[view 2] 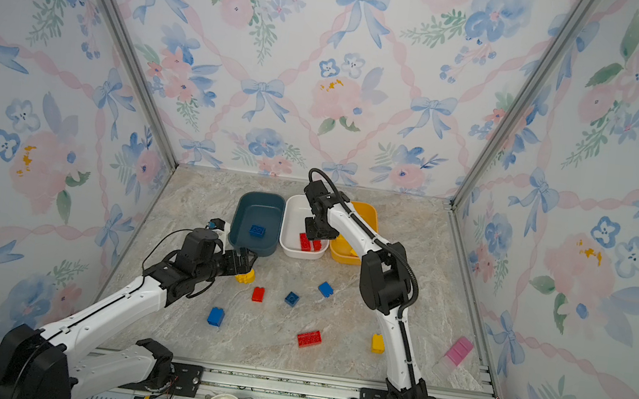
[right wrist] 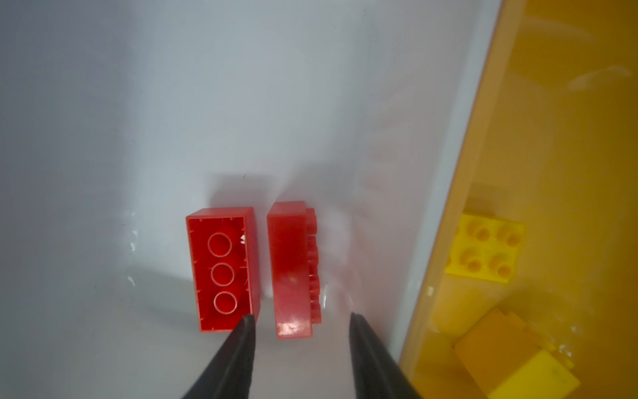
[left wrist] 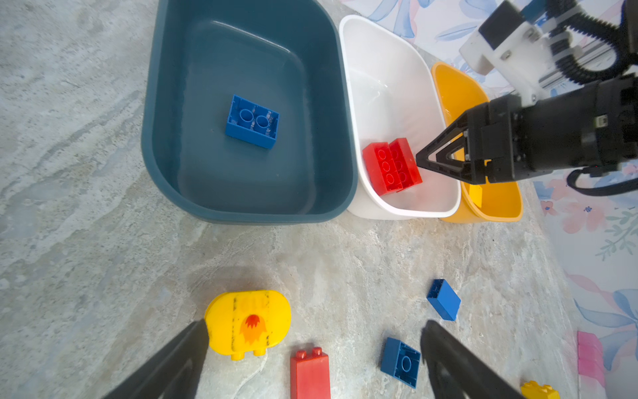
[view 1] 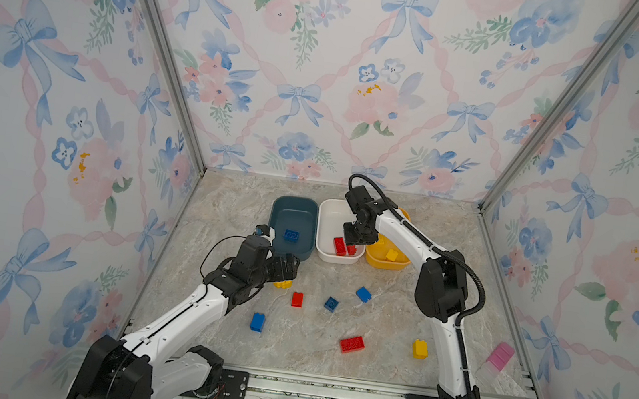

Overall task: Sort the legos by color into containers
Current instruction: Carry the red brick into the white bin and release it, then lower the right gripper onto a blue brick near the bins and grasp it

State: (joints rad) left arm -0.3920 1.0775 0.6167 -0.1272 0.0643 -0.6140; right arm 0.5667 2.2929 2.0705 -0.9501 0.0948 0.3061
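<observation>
- The worktop (view 1: 310,354) carries loose legos (view 1: 351,344) in the lower middle of both top views; the dark blue tub (view 1: 290,213), white tub (view 1: 332,219) and yellow tub (view 1: 384,264) stand above them.
- The right end effector (right wrist: 300,316) stands apart over the white tub; a red brick (right wrist: 293,269) lies free below.
- The left end effector (left wrist: 315,324) is wide apart near the rounded yellow piece (left wrist: 248,321): light, stiff, slippery I think; take its flat sides.

Past my black right fingers (right wrist: 234,359) I see two red bricks (right wrist: 222,269) in a white tub (right wrist: 138,103), and yellow bricks (right wrist: 485,248) in a yellow tub (right wrist: 569,121). By my left fingers (left wrist: 172,366), a yellow piece (left wrist: 248,321) shows an orange flame.
</observation>
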